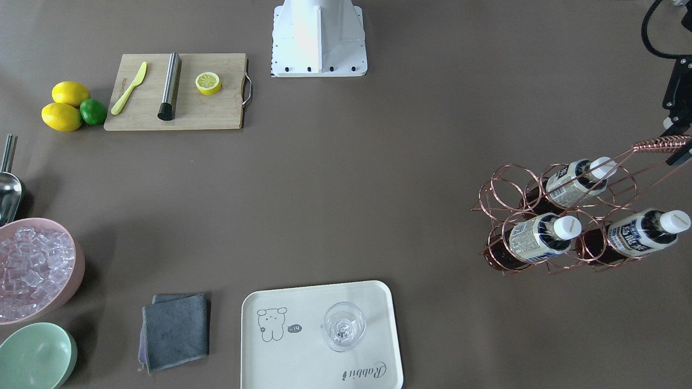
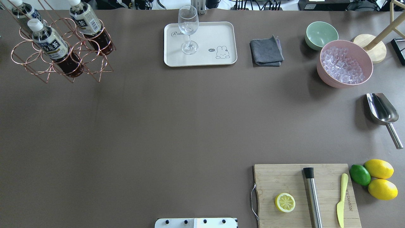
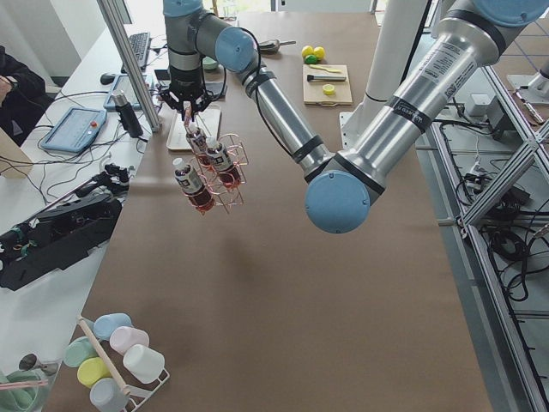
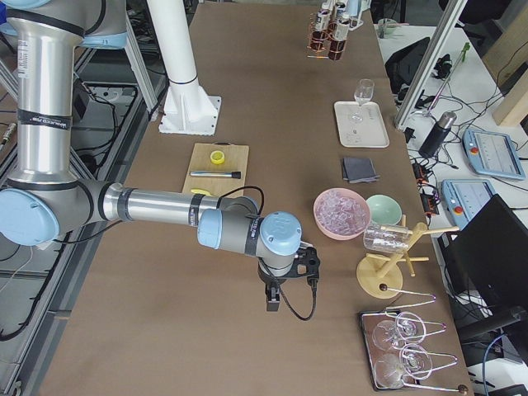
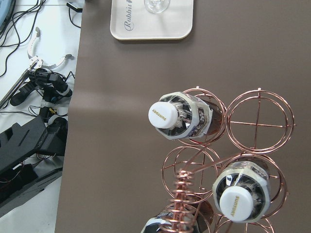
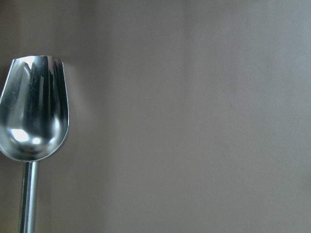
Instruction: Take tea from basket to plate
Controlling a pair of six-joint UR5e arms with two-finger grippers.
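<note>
Under the left claw (image 1: 676,143) the basket (image 5: 259,124) hung by its coiled handle (image 1: 657,145), the fingers clamped on that coil from both sides; its feet were clear of the table (image 1: 346,189). Three tea bottles (image 1: 540,237) stood in its rings just below the claw, caps up. The table's left edge ran far off on the claw's outer side, and the far edge lay near. To the claw's right, along that far edge, open brown tabletop stretched as far as the plate (image 1: 373,302), well apart from the basket. A wine glass (image 1: 343,326) stood on the plate's half nearer the claw, with the bear drawing on the farther half. Past the plate lay a grey cloth (image 1: 175,330), then a mint bowl (image 1: 35,356) and a pink bowl of ice (image 1: 38,265). The right claw (image 4: 272,302) hovered at the table's other end with a steel scoop (image 6: 34,111) lying below it, off to one side; its fingers were wide apart
</note>
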